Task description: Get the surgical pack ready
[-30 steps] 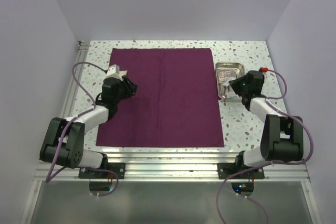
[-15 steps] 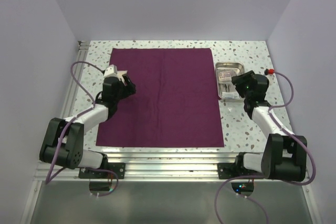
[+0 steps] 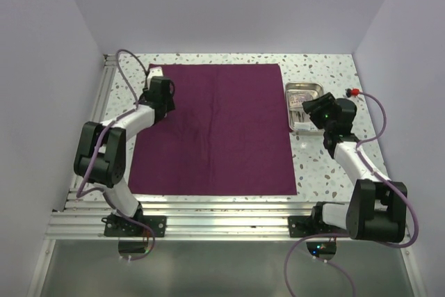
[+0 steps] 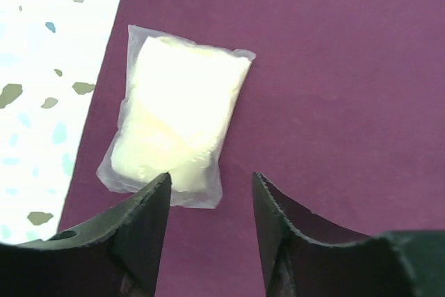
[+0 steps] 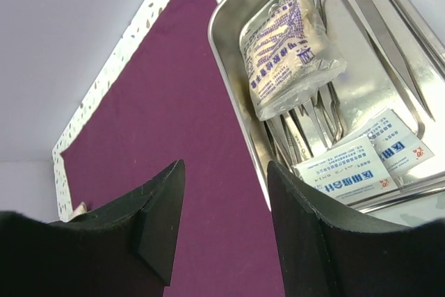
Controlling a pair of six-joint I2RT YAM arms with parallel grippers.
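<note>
The surgical pack is a plum-maroon drape (image 3: 215, 130) lying flat and spread out on the table. My left gripper (image 3: 158, 83) is open at the drape's far left corner. In the left wrist view its jaws (image 4: 211, 179) stand apart just short of a white plastic pouch (image 4: 177, 119), which lies on the drape's (image 4: 334, 67) left edge. My right gripper (image 3: 314, 110) is open and empty over the steel tray (image 3: 306, 85). In the right wrist view its jaws (image 5: 226, 165) hover above the drape's (image 5: 160, 123) right edge beside the tray (image 5: 233, 67).
The tray holds a printed gauze packet (image 5: 288, 46), steel instruments (image 5: 389, 39) and blue-printed flat packets (image 5: 351, 172). Speckled tabletop (image 4: 42, 67) borders the drape on the left. An aluminium rail (image 3: 104, 102) runs along the table's left edge, and white walls close in three sides.
My left arm swung towards the drape's far left corner. My right gripper shifted slightly over the tray. The drape has not moved.
</note>
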